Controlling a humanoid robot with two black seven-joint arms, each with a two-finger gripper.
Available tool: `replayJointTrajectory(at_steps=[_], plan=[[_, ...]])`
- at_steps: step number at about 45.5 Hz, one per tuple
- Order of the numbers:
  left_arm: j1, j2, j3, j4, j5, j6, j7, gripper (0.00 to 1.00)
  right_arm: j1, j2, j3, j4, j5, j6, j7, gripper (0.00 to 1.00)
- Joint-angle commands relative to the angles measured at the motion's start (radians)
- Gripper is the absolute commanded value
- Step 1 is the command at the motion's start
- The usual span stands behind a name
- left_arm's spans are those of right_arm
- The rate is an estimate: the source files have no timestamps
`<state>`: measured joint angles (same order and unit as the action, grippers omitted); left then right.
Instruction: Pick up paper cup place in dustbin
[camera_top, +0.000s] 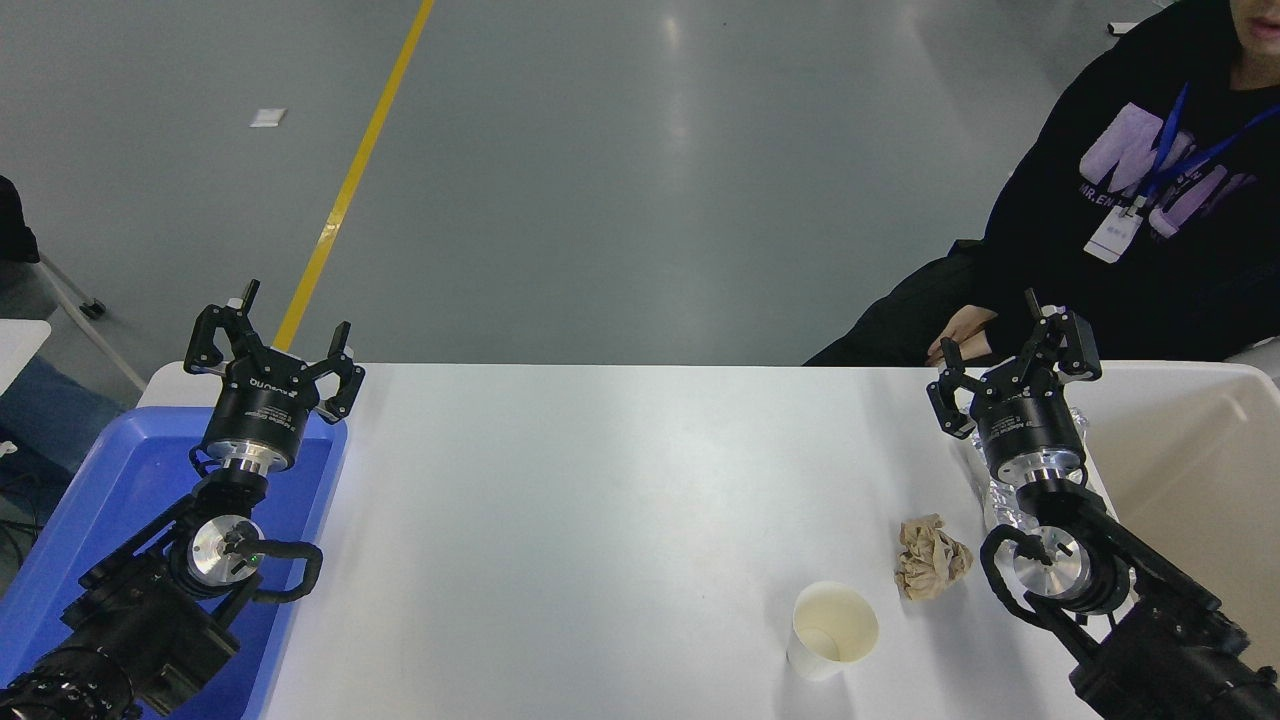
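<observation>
The paper cup (835, 631) stands upright on the white table (600, 500), near the front edge and right of centre, its cream inside facing up and nothing touching it. Just beyond it, to the right, lies a crumpled brown paper ball (931, 558), close to the cup but apart from it.

The right gripper (1015, 350) hangs up at the table's far right, fingers spread wide and holding nothing, well apart from the cup. Its arm runs down to the lower right corner, and under the wrist a crinkled silver foil tray (1000, 495) peeks out, mostly hidden by the arm. Right beside that arm sits the dustbin (1190, 460), a big cream-white bin filling the right edge; what shows of its inner wall is plain.

Over on the left, the left gripper (275, 345) is parked above the far end of a blue plastic tray (90, 500), fingers open and empty, the arm coming in from the lower left corner.

At the far right corner a person in a black sweatshirt (1130, 230) with a blue lanyard sits behind the table, one hand (962, 335) showing just behind the right gripper's fingers
</observation>
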<state>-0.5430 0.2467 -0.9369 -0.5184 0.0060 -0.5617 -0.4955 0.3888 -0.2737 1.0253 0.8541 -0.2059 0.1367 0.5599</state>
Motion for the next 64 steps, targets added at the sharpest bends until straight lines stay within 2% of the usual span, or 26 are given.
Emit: replayJointTrajectory(at_steps=[1, 13, 27, 31, 36, 41, 46, 51, 60, 64], plan=[[0.000, 0.000, 0.000, 0.000, 0.000, -0.001, 0.000, 0.98, 0.001, -0.015, 0.001, -0.004, 0.005, 0.000, 0.000, 1.00], [0.000, 0.000, -0.002, 0.000, 0.000, 0.000, -0.001, 0.98, -0.013, -0.024, 0.001, 0.002, 0.008, -0.003, 0.002, 1.00], [0.000, 0.000, -0.002, 0.000, 0.000, 0.000, -0.001, 0.98, -0.013, -0.079, -0.007, 0.008, 0.010, -0.002, 0.002, 1.00], [0.000, 0.000, -0.002, 0.000, 0.000, 0.000, -0.001, 0.98, -0.007, -0.111, -0.079, 0.031, 0.029, -0.002, 0.002, 1.00], [0.000, 0.000, -0.002, 0.000, -0.001, 0.000, 0.000, 0.98, 0.039, -0.188, -0.279, 0.045, 0.086, 0.004, 0.003, 1.00], [0.000, 0.000, -0.002, 0.000, -0.001, -0.001, -0.001, 0.98, 0.137, -0.310, -0.548, 0.100, 0.106, 0.004, 0.003, 1.00], [0.000, 0.000, -0.002, 0.000, 0.000, 0.000, 0.000, 0.98, 0.303, -0.441, -0.836, 0.166, 0.106, 0.015, 0.003, 1.00], [-0.002, -0.001, 0.000, 0.000, 0.000, -0.001, 0.000, 0.98, 0.541, -0.516, -1.156, 0.233, 0.120, 0.049, 0.005, 1.00], [-0.002, 0.000, 0.001, 0.000, 0.000, -0.001, 0.000, 0.98, 0.962, -0.512, -1.733, 0.253, 0.172, 0.234, 0.003, 1.00], [-0.002, -0.001, 0.001, 0.000, 0.000, -0.001, 0.000, 0.98, 1.076, -0.469, -1.860, 0.278, 0.186, 0.290, 0.003, 1.00]])
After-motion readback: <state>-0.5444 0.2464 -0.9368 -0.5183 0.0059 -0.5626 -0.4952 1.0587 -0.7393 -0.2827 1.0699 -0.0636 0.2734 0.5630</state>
